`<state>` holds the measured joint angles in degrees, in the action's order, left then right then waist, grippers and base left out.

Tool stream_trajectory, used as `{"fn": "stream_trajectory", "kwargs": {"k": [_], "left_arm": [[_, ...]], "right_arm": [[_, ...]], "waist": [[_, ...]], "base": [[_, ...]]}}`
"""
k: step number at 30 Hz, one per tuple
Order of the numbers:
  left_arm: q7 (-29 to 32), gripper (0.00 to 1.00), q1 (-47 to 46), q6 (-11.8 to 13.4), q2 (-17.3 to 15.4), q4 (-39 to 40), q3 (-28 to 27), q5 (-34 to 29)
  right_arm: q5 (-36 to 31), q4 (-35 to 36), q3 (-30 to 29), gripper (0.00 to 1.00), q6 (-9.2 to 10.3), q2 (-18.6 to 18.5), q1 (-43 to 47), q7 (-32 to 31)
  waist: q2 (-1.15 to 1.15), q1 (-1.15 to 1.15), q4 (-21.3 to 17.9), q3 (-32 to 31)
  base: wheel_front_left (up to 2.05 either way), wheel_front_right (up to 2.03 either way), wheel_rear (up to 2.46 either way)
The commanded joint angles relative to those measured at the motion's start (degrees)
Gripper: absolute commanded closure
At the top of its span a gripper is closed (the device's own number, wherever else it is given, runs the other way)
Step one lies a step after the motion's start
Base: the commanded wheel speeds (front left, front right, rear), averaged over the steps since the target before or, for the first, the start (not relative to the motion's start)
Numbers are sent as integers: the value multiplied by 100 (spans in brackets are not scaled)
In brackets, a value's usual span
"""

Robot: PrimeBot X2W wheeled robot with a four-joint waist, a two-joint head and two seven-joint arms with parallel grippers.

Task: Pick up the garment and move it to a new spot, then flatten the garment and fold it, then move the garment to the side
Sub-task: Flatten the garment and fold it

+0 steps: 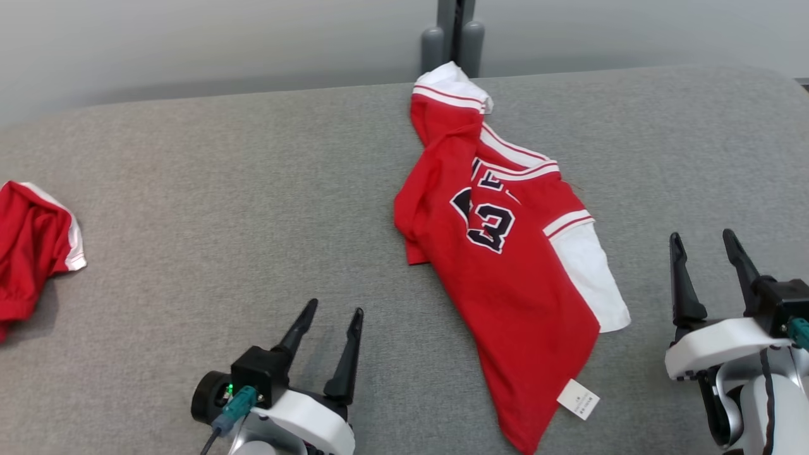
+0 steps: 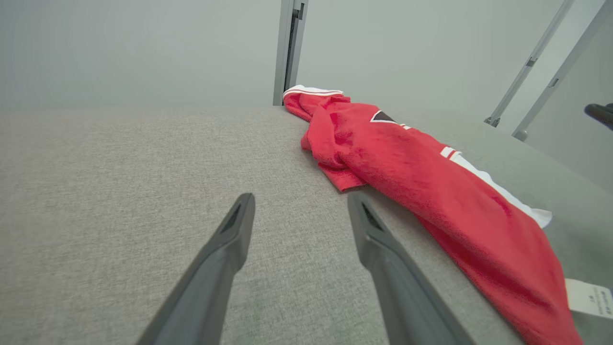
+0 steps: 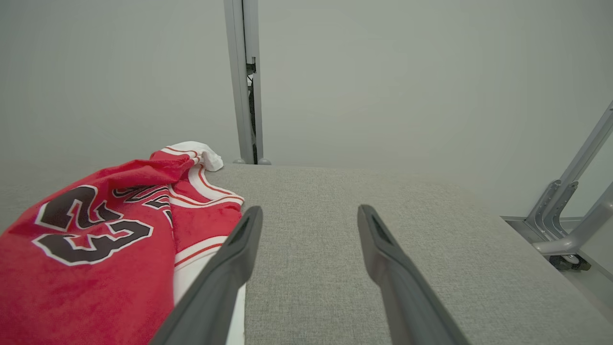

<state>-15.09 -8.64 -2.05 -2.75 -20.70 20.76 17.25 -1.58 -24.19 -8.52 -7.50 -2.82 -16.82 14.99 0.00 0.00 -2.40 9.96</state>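
Garment [image 1: 518, 284]: red jersey with white trim, dark number 23 facing up, white sleeve showing at its right edge. It lies crumpled and partly folded over itself on the grey worktop [image 1: 221, 189], right of centre, running from the far edge down toward the near one. A white tag [image 1: 578, 399] sticks out at the near hem.

Views compared:
- Head view alone takes in the whole jersey, both grippers at once, and a second red cloth [image 1: 31, 253] with white trim at the worktop's far left, well apart from the jersey. A grey post [image 1: 454, 38] stands behind the far edge.
- Left wrist view shows the jersey [image 2: 431, 191] from its plain left side; the number is almost hidden, the tag visible at lower right.
- Right wrist view shows the number and the striped collar clearly [image 3: 96, 268], plus metal frame legs [image 3: 570, 215] off the worktop's right end.

Left gripper [image 1: 335, 308]: fingers spread wide, nothing between them, low over bare worktop just left of the jersey's lower half, not touching it.

Right gripper [image 1: 701, 235]: fingers spread wide, holding nothing, over bare worktop right of the white sleeve, apart from it.
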Motion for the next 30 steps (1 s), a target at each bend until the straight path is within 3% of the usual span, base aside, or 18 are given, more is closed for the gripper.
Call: {"fn": "stream_trajectory", "kwargs": {"k": [1,10,16,22,27,28,30], "left_arm": [[-12,0,-88,-49,-27,-38,68,11],[-11,0,-279,-274,-20,-357,626,-135],[-12,0,-481,-507,-27,-739,1260,199],[-12,0,-786,-546,-29,-1136,1936,694],[-11,0,-958,-544,-28,-1385,1928,818],[-11,2,-981,-544,-26,-1419,1924,839],[-11,16,-1021,-545,-28,-1490,1925,895]], "right_arm": [[132,6,45,0,1,-23,94,27],[376,23,245,0,1,-22,175,27],[461,33,270,0,1,-23,112,27],[514,-13,259,0,1,-25,112,27],[553,3,270,0,1,-22,52,27],[561,11,265,0,1,-23,42,27],[564,21,251,0,1,-23,33,27]], "waist": [[0,0,-105,-41],[0,0,-563,21],[0,0,-903,107],[0,0,-1153,194],[0,0,-1287,274],[0,0,-1299,285],[0,0,-1312,306]], "base": [[0,0,0],[0,0,0],[0,0,0],[0,0,0],[0,0,0],[0,0,0],[0,0,0]]}}
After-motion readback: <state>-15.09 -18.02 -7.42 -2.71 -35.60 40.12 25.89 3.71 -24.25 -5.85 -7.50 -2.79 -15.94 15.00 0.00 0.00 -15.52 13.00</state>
